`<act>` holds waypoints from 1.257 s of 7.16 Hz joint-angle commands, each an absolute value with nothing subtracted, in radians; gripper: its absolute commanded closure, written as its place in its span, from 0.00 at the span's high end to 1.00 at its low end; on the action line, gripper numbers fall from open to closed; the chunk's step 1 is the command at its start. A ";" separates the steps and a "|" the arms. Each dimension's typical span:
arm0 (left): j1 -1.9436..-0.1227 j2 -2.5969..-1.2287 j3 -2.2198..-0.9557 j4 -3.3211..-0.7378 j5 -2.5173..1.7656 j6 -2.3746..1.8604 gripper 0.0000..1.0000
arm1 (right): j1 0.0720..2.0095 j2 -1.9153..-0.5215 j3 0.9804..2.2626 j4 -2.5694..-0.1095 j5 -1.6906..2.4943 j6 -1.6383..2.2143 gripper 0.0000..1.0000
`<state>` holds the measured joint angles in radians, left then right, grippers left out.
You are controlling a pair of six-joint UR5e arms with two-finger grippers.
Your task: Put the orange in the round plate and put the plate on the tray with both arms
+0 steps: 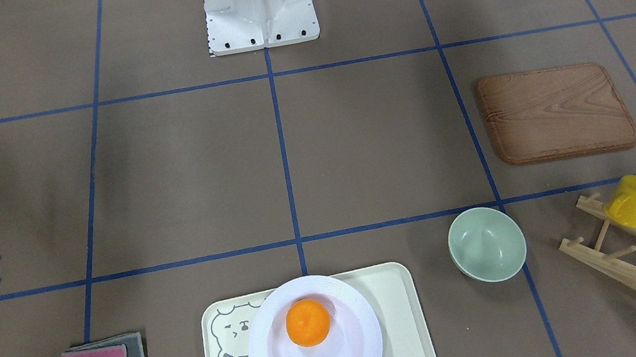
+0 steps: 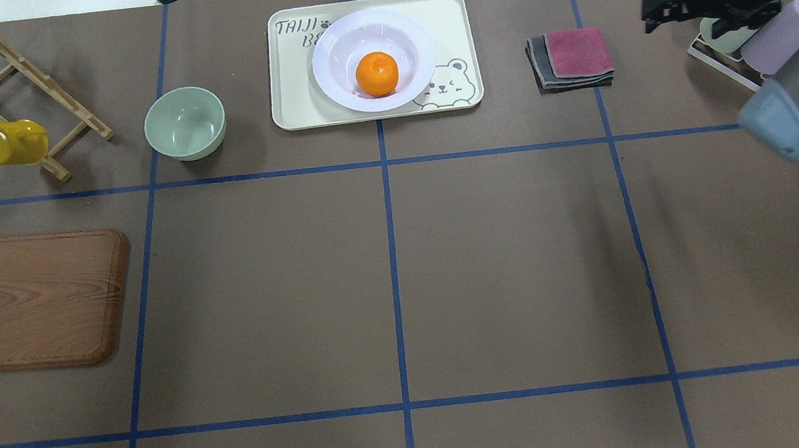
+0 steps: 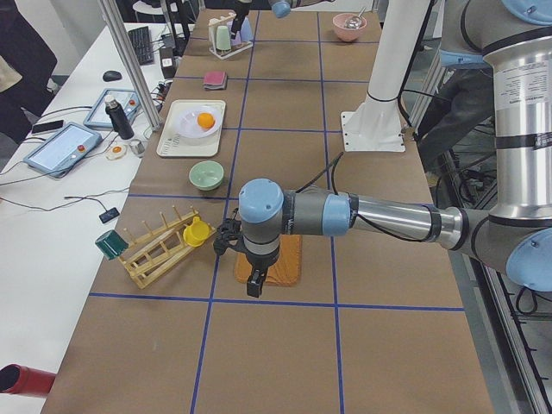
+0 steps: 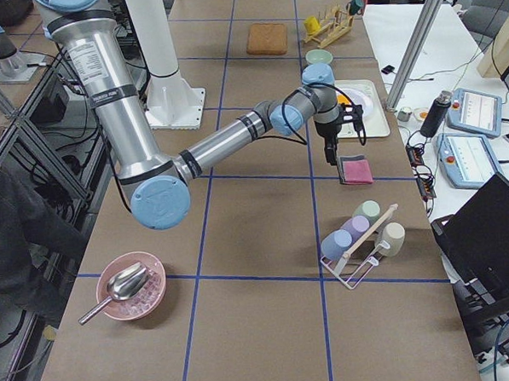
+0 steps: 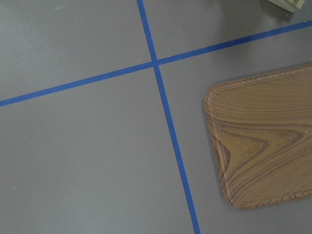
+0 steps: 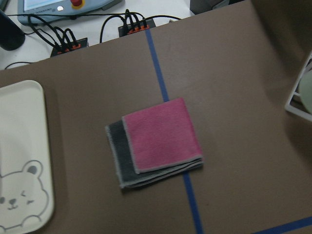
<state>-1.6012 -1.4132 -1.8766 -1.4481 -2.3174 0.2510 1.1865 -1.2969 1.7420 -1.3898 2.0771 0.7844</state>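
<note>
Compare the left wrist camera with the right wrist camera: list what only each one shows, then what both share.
Only the left wrist view shows the wooden board. Only the right wrist view shows the folded pink and grey cloths and the tray, at its bear-drawing corner. Both show the brown table crossed by blue tape.

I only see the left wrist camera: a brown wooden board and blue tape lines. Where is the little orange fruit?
Observer: The small round orange sits in the glossy white round plate.
Operator: What's under the plate?
Observer: The cream rectangular tray with the bear drawing.
Operator: Is a gripper holding it?
Observer: No, the right gripper hangs apart from it, by the folded pink and grey cloths.
</note>
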 commanded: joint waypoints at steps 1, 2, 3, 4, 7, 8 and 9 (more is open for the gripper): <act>-1.601 -1.407 -1.884 -1.447 -2.321 0.259 0.99 | 1.383 -1.476 1.741 -1.388 2.187 0.393 1.00; -1.601 -1.393 -1.887 -1.448 -2.316 0.261 0.99 | 1.444 -1.546 1.741 -1.391 2.190 0.251 1.00; -1.600 -1.390 -1.890 -1.448 -2.316 0.261 0.99 | 1.486 -1.612 1.741 -1.393 2.206 0.136 1.00; -1.600 -1.388 -1.888 -1.448 -2.313 0.259 0.99 | 1.518 -1.664 1.741 -1.393 2.232 0.035 1.00; -1.600 -1.382 -1.884 -1.447 -2.313 0.259 0.99 | 1.565 -1.739 1.749 -1.432 2.386 -0.072 1.00; -1.600 -1.382 -1.882 -1.447 -2.313 0.259 0.99 | 1.559 -1.738 1.749 -1.463 2.390 -0.072 1.00; -1.600 -1.382 -1.879 -1.447 -2.313 0.259 0.99 | 1.552 -1.730 1.755 -1.512 2.391 -0.074 1.00</act>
<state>-1.6000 -1.3827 -1.8823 -1.4467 -2.3132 0.2592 1.5569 -1.7339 1.7497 -1.4585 2.3791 -0.0691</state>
